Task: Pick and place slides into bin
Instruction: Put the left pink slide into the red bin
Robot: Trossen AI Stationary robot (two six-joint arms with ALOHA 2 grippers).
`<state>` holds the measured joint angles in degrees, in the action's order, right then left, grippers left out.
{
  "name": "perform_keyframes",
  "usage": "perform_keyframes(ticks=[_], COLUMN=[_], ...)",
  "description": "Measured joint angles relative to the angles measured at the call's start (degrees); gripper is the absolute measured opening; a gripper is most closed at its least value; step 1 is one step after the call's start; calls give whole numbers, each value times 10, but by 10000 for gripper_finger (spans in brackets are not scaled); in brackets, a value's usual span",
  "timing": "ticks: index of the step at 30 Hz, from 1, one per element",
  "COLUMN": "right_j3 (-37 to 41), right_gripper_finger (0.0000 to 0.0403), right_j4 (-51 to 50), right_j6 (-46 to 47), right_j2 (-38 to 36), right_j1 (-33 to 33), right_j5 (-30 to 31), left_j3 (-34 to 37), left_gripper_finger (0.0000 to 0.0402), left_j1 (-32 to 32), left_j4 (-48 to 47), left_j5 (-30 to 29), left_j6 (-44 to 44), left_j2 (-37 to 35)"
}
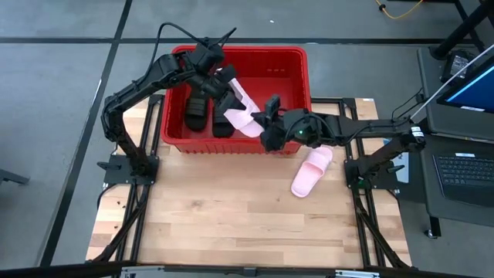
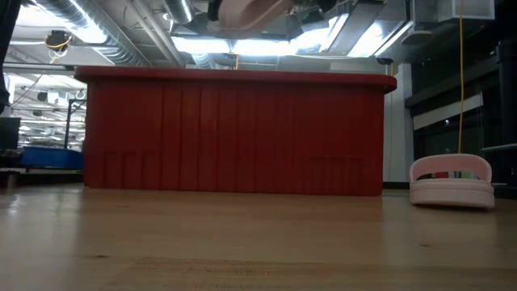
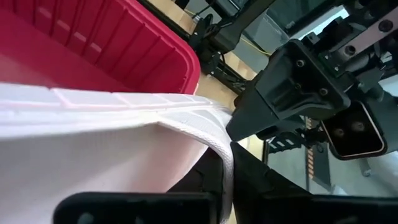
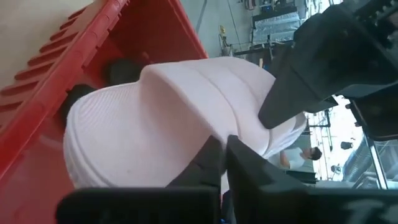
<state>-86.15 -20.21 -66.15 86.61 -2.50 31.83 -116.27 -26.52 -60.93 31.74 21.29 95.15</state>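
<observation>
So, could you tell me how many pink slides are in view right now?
2: one pink slide is held over the bin by both grippers; the other pink slide lies on the table, right of the bin.

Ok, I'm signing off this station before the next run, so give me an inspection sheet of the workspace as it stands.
Surface: wooden table, bare in front.
Job's things: red bin at the table's far edge; two black slides inside; one pink slide held over the bin; one pink slide on the table, right of the bin.
Clutter: nothing seen.
Grippers: left gripper over the bin, jaws shut on the raised pink slide; right gripper at the bin's near right corner, at that same slide, close beside the left gripper's jaws, grip unclear.
Cables: black cable looping off the left arm; yellow cord on the floor.
Surroundings: laptop at right.
</observation>
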Motion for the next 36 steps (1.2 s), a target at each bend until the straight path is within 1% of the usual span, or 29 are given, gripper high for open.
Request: perform_keyframes(ticks=[4, 7, 11, 12, 16, 20, 22, 28, 32, 36], right_j3=[0, 0, 0, 0, 1, 2, 2, 0, 0, 0], right_gripper_finger=[9, 8, 6, 6, 6, 6, 6, 6, 6, 6], right_j4=[1, 4, 12, 12, 8, 5, 10, 11, 12, 10], right_j6=[12, 15, 15, 18, 35, 59, 72, 106, 121, 151], right_j2=[0, 0, -1, -1, -13, -29, -40, -53, -56, -56], right_j1=[3, 5, 5, 5, 5, 5, 5, 5, 8, 26], right_j5=[-2, 3, 34, 43, 63, 63, 63, 65, 102, 109], left_j3=[0, 0, 0, 0, 0, 0, 0, 0, 0, 0], left_gripper_finger=[34, 52, 74, 79, 101, 122, 129, 136, 132, 123], left_j1=[0, 0, -8, -12, -33, -52, -62, -83, -87, -84], left_j4=[3, 4, 7, 9, 9, 9, 6, 5, 10, 35], left_j5=[-3, -12, -51, -62, -71, -76, -96, -134, -138, -142], left_j6=[-42, -58, -74, -82, -119, -147, -163, -254, -309, -372], left_j2=[0, 0, 0, 0, 0, -1, -1, 0, -2, -10])
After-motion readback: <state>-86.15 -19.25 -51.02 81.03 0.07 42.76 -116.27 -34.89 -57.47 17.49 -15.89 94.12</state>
